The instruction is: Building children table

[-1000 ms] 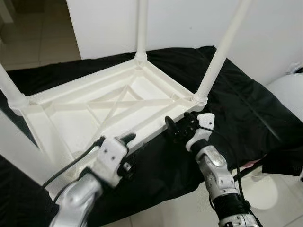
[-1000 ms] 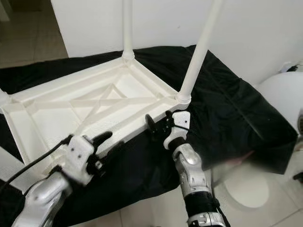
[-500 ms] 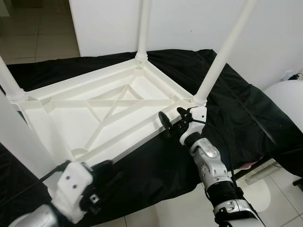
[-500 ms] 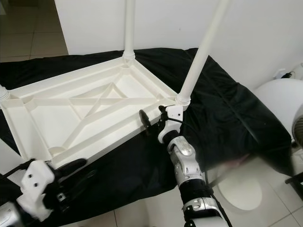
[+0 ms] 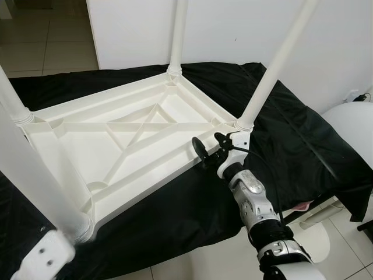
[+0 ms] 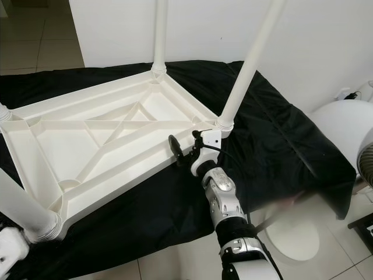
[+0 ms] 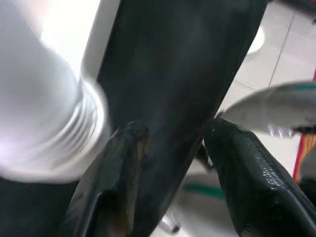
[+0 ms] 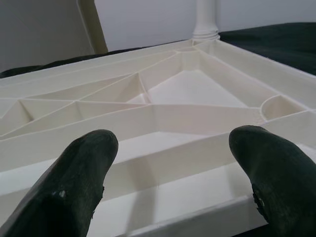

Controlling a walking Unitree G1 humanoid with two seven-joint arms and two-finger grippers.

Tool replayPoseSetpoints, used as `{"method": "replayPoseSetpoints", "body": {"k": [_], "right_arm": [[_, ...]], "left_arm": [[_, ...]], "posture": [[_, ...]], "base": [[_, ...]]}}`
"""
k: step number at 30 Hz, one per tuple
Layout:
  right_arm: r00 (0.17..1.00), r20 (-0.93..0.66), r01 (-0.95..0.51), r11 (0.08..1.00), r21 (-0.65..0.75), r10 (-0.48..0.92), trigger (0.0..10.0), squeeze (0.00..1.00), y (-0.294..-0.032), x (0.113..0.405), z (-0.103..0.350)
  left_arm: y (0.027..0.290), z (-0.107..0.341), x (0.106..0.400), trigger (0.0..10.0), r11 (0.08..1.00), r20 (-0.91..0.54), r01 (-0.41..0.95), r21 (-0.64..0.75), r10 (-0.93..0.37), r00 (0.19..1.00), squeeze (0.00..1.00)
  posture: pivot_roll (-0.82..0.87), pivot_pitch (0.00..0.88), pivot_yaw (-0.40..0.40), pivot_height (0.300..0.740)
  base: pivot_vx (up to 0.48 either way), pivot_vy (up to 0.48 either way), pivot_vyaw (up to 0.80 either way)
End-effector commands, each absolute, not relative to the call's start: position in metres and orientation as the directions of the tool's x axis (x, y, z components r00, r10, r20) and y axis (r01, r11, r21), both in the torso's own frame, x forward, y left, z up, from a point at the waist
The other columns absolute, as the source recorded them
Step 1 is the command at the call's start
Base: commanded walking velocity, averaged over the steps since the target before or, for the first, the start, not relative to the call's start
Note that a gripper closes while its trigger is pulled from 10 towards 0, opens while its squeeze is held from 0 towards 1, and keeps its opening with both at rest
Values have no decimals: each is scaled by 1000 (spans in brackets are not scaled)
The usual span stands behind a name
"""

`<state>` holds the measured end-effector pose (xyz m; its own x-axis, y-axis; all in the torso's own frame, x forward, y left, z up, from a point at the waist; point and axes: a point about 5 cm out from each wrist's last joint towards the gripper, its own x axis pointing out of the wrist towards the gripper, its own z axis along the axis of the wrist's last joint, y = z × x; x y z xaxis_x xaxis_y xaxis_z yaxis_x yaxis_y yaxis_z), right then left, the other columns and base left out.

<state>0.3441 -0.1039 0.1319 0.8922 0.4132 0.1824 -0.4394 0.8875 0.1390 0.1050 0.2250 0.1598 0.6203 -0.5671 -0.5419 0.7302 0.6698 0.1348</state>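
The right gripper (image 5: 210,150) sits just right of centre in the left eye view, at the near long edge of the upturned white table (image 5: 125,140), close to the corner where one leg (image 5: 274,64) rises toward the upper right of the frame. Its two black fingers (image 8: 74,187) are spread wide with nothing between them; in the right wrist view they stand apart over the table's rim, looking across the ribbed underside toward the far corner leg (image 8: 206,19) at the top of that frame. The silver right arm (image 5: 256,204) runs from the gripper down to the lower right corner. The left gripper (image 7: 173,163) appears in the left wrist view with its fingers parted and empty, hanging over black cloth (image 7: 187,64), with a threaded white leg end (image 7: 49,108) blurred at the left of that frame; its white wrist housing (image 5: 44,259) pokes in at the lower left corner of the left eye view, beside the base of the nearest leg (image 5: 35,175). The table lies upside down across the middle and left of the frame on a black cloth (image 5: 303,128) that drapes over the support beneath it, all four legs standing upward: one at top centre (image 5: 178,35) and one at the left edge (image 5: 11,99) besides. A white wall (image 5: 233,29) fills the top, tiled floor (image 5: 52,35) the upper left, and a round white object (image 5: 355,122) the right edge.
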Motion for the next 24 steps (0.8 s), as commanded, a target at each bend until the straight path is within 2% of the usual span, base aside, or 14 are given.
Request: {"method": "replayPoseSetpoints", "body": {"k": [1, 2, 4, 6, 8, 10, 12, 14, 15, 18, 20, 23, 24], "right_arm": [[890, 191, -440, 889, 130, 413, 10000, 0, -105, 345, 133], [890, 191, -440, 889, 130, 413, 10000, 0, -105, 345, 133], [889, 193, -443, 887, 132, 415, 10000, 0, -104, 346, 133], [889, 193, -443, 887, 132, 416, 10000, 0, -104, 346, 132], [890, 192, -440, 888, 134, 413, 10000, 0, -105, 346, 131], [894, 189, -434, 891, 136, 407, 10000, 0, -106, 345, 129], [895, 188, -432, 892, 136, 405, 10000, 0, -107, 344, 128], [899, 184, -425, 894, 142, 398, 10000, 0, -107, 342, 125], [899, 184, -425, 894, 142, 398, 10000, 0, -107, 342, 125], [911, 174, -400, 903, 154, 374, 10000, 0, -108, 339, 120], [918, 167, -384, 911, 152, 359, 10000, 0, -109, 339, 119], [960, 145, -261, 954, 148, 240, 10000, 0, -116, 340, 116], [960, 145, -261, 954, 148, 240, 10000, 0, -116, 340, 116]], "left_arm": [[233, 163, 103, 10000, 668, -568, 731, 141, -550, 612, 0], [233, 163, 103, 10000, 668, -568, 731, 141, -550, 612, 0], [263, 172, 104, 10000, 715, -598, 665, 216, -441, 669, 0], [272, 177, 105, 10000, 730, -593, 636, 250, -404, 697, 0], [288, 189, 120, 10000, 769, -507, 535, 349, -326, 798, 0], [298, 199, 131, 10000, 796, -435, 446, 409, -260, 862, 0], [301, 201, 133, 10000, 798, -423, 429, 424, -245, 873, 0], [309, 210, 145, 10000, 802, -330, 334, 495, -182, 926, 0], [309, 210, 145, 10000, 802, -330, 334, 495, -182, 926, 0], [311, 220, 159, 10000, 827, -195, 230, 512, -149, 969, 0], [309, 220, 161, 10000, 843, -175, 225, 489, -157, 972, 0], [298, 214, 166, 10000, 869, -153, 258, 423, -212, 965, 0], [298, 214, 166, 10000, 869, -153, 258, 423, -212, 965, 0]], "posture": [[255, 81, -112, 740], [255, 81, -112, 740], [254, 83, -109, 740], [254, 83, -109, 740], [249, 84, -106, 740], [244, 85, -105, 740], [244, 85, -105, 740], [234, 87, -99, 740], [234, 87, -99, 740], [221, 89, -95, 740], [216, 89, -93, 740], [212, 88, -91, 740], [212, 88, -91, 740]], "base": [[0, 0, 0], [0, 0, 0], [0, 0, 0], [0, 0, 0], [0, 0, 0], [0, 0, 0], [0, 0, 0], [0, 0, 0], [0, 0, 0], [0, 0, 0], [0, 0, 0], [0, 0, 0], [0, 0, 0]]}}
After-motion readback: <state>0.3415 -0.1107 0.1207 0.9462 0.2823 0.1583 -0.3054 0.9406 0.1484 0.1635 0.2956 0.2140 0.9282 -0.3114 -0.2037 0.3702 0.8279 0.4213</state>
